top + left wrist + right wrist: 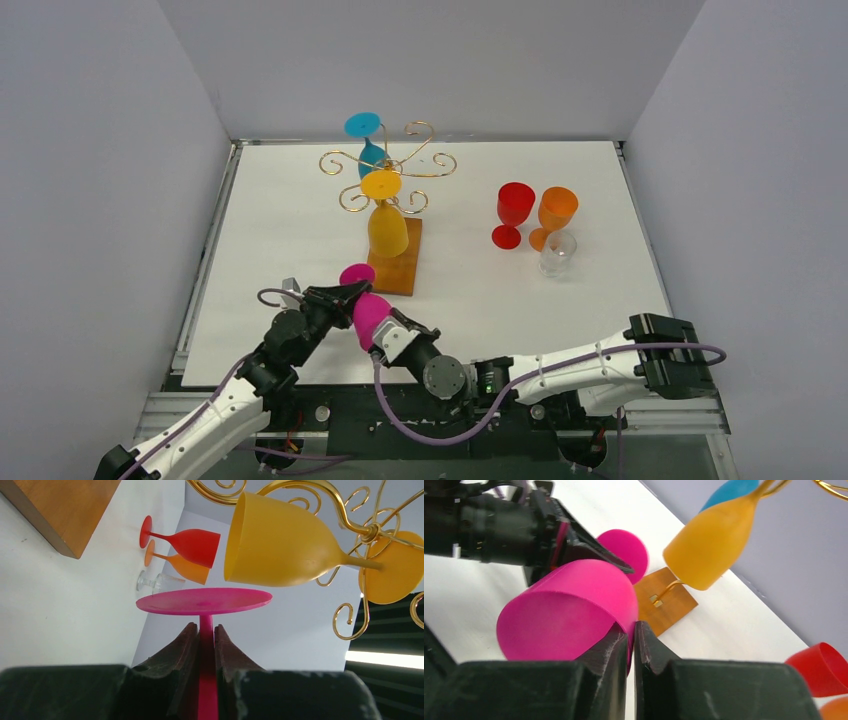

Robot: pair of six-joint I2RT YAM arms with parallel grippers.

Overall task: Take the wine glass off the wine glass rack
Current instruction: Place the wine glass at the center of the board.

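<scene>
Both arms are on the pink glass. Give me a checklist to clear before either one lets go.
1. Left gripper shut on the stem of the pink wine glass, just under its foot: ok.
2. Right gripper pinching the bowl wall at the rim: ok.
3. Pink wine glass off the wire arms of the wine glass rack: ok.
4. Yellow glass and blue glass hanging on the rack: ok.
5. Gap between the pink foot and the yellow glass's rim: cannot tell; they look close in the left wrist view.
</scene>
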